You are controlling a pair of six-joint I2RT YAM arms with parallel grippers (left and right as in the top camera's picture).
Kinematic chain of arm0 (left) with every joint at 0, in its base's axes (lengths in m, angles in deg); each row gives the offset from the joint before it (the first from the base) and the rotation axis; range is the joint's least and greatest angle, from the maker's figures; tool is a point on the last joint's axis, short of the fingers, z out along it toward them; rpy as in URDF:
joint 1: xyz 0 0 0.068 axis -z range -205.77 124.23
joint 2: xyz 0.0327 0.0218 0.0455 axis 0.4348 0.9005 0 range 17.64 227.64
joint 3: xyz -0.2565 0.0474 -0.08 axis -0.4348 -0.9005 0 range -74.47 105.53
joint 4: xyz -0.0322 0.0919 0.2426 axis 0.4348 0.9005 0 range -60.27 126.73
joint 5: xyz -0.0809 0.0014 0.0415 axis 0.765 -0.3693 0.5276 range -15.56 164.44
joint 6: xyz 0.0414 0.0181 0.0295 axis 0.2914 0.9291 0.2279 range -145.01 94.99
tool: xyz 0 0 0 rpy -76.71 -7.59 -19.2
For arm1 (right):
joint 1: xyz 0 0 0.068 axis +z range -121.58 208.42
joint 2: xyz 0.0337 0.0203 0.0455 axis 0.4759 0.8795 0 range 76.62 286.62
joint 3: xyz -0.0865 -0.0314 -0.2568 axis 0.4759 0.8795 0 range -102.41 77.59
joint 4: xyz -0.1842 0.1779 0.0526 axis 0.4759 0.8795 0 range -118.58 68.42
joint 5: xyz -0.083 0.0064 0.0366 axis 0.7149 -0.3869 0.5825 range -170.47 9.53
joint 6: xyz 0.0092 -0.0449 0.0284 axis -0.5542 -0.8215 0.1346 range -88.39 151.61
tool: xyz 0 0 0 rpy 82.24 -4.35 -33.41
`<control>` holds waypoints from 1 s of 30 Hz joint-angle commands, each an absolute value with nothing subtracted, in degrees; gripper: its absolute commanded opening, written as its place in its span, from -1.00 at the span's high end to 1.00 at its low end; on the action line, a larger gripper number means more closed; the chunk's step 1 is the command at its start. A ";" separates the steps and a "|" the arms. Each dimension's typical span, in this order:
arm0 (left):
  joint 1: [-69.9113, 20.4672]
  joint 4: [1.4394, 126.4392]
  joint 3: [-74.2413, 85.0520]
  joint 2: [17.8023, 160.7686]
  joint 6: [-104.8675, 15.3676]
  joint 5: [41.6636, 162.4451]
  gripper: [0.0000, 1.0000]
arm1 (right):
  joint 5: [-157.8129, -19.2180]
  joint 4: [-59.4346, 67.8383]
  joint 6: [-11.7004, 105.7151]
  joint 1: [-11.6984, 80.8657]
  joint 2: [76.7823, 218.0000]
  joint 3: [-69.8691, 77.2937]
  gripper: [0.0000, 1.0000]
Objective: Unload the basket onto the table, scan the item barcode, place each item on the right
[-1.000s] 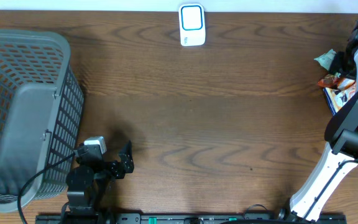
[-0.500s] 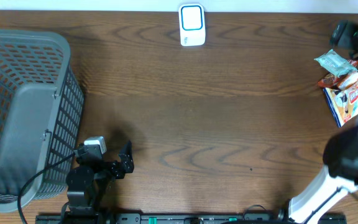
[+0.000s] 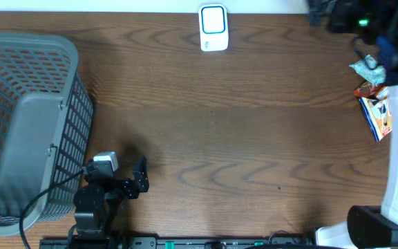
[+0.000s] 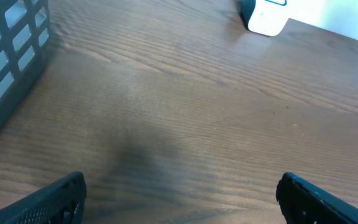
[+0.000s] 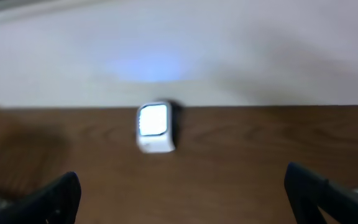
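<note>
Sitting beside the basket (image 3: 74, 131), left end effector (image 4: 182, 208) spread wide; right end effector (image 5: 182, 196) also wide, facing the scanner (image 5: 154, 126) at the tabletop's (image 3: 240, 138) far edge; snack packets (image 3: 375, 97) nearby.

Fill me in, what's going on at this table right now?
Nothing is picked up yet. The right gripper is open and empty, up near the far right corner of the table, its camera facing the white barcode scanner at the back edge. The snack packets lie ungripped at the right edge. The left gripper is open and empty too, low over bare wood beside the gray mesh basket.
</note>
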State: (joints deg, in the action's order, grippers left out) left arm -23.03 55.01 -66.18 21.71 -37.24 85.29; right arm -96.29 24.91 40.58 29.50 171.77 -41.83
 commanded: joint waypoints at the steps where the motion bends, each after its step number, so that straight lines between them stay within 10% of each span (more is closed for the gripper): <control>1: -22.85 55.89 -66.98 21.63 -37.79 85.79 -0.96 | -92.85 25.68 42.92 33.83 172.08 -41.85 -0.99; 30: -22.85 55.89 -66.98 21.63 -37.79 85.79 -0.96 | -75.85 37.59 43.58 37.79 144.82 -41.83 -0.98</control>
